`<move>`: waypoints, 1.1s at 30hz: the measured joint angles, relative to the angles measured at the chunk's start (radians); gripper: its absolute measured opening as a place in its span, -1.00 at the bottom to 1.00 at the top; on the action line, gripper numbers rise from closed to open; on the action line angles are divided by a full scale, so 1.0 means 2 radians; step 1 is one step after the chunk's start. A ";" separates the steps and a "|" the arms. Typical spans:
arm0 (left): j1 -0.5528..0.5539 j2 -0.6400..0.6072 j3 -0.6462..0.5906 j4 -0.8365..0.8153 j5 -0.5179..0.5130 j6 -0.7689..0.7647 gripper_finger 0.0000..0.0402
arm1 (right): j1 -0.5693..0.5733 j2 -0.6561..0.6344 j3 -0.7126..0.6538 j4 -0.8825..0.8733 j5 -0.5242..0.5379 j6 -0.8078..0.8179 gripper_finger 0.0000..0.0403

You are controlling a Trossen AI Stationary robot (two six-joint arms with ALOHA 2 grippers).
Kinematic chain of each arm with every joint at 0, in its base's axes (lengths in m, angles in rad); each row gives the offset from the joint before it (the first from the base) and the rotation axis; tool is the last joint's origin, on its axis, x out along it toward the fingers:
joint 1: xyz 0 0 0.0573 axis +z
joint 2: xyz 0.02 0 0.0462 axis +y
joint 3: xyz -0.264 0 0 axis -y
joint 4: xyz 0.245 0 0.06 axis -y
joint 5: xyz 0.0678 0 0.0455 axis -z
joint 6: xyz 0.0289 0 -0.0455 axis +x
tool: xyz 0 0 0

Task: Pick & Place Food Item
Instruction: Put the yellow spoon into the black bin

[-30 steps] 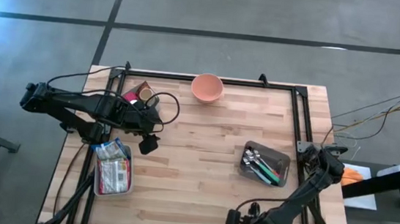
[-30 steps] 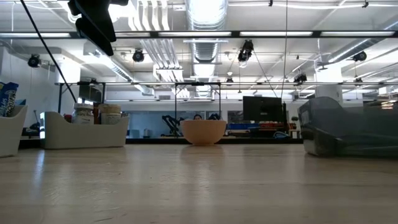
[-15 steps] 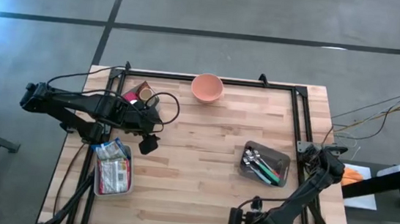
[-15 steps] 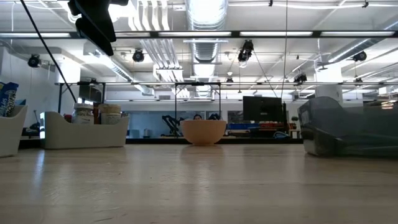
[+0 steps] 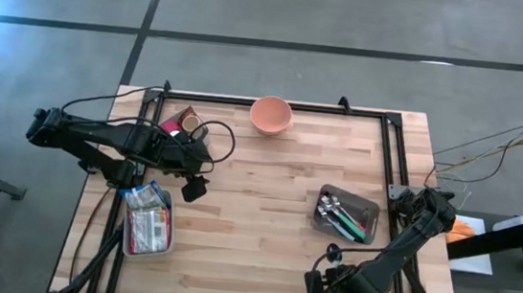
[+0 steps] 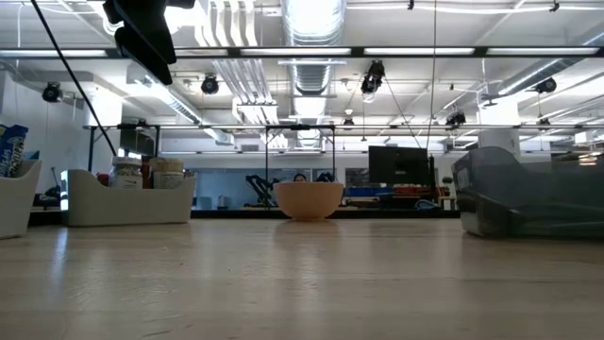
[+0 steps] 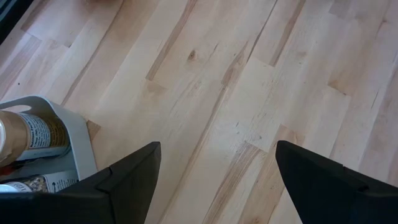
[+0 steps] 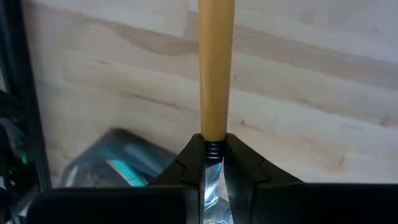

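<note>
Wood table (image 5: 265,214): R hand (image 8: 213,163) clamped on wooden-handled utensil (image 8: 216,68); L hand (image 7: 214,180) wide apart, empty.

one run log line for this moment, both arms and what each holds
left gripper: open, empty, above table beside food bin | right gripper: shut on wooden-handled utensil, near table's front edge

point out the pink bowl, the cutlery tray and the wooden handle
pink bowl (image 5: 270,115), high view, inside of the bowl
cutlery tray (image 5: 363,207), high view, bare corner of its floor
wooden handle (image 8: 216,68), right wrist view, middle of the shaft
</note>
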 joint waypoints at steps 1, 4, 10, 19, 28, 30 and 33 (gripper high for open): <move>0.000 0.000 0.000 0.000 0.000 0.000 0.61 | -0.001 0.000 0.000 -0.003 0.004 -0.002 -0.86; 0.000 0.000 0.000 0.000 0.000 0.000 0.61 | -0.009 0.000 0.000 -0.017 0.008 -0.035 -0.86; 0.000 0.000 0.000 0.000 0.000 0.000 0.61 | -0.032 -0.004 -0.011 -0.014 0.019 -0.080 -0.85; 0.000 0.000 0.000 0.000 0.000 0.000 0.61 | -0.077 -0.063 -0.098 -0.015 0.019 -0.160 -0.85; 0.000 0.000 0.000 0.000 0.000 0.000 0.61 | -0.126 -0.142 -0.221 0.002 0.018 -0.251 -0.85; 0.000 0.000 0.000 0.000 0.000 0.000 0.61 | -0.141 -0.159 -0.243 0.012 0.019 -0.270 -0.85; 0.000 0.000 0.000 0.000 0.000 0.000 0.61 | -0.165 -0.183 -0.275 0.029 0.038 -0.296 -0.85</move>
